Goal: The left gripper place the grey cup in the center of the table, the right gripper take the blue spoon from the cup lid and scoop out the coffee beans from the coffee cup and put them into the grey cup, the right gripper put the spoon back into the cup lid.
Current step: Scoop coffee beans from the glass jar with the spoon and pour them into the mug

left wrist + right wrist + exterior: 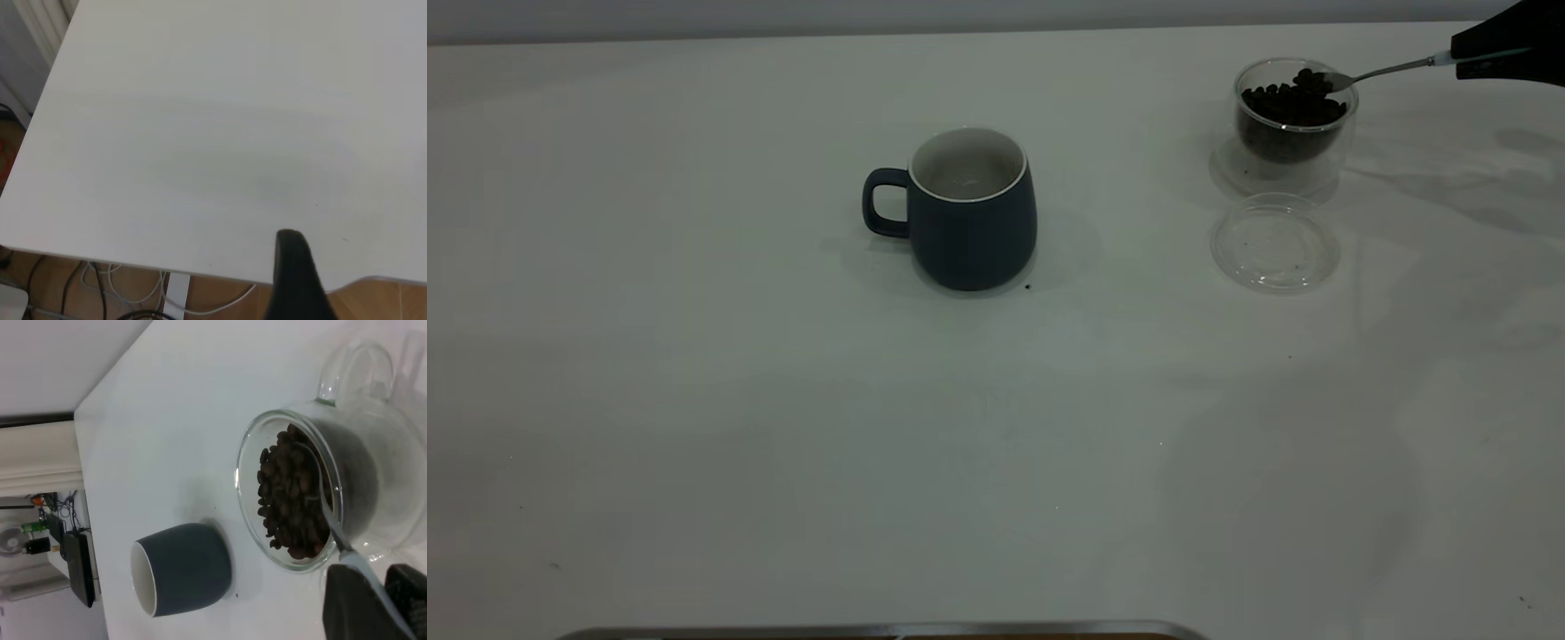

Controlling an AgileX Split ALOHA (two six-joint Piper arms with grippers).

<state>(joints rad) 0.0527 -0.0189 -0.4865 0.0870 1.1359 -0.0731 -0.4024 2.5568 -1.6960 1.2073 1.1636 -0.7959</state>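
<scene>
The right gripper (pixel 1494 55) is clamped on the pale handle of the blue spoon (pixel 1392 69) at the far right. The spoon bowl rests among the coffee beans (pixel 1291 102) at the rim of the coffee cup (pixel 1294 120).

The step in hand is judged to be the scoop. Keep the bowl level while lifting clear of the glass rim, then travel left to the grey cup (pixel 969 209), which stands upright near the centre of the table (pixel 694 400), well apart from the coffee cup. Tip only once the bowl is over the mug opening.

The cup lid (pixel 1274 242) lies just nearer than the coffee cup.

The right gripper is largely cut off in the exterior view. Only one dark finger of the left gripper (pixel 297 280) shows, over the table edge, but its claw is apart. The beans loaded in the spoon cannot be counted.
</scene>
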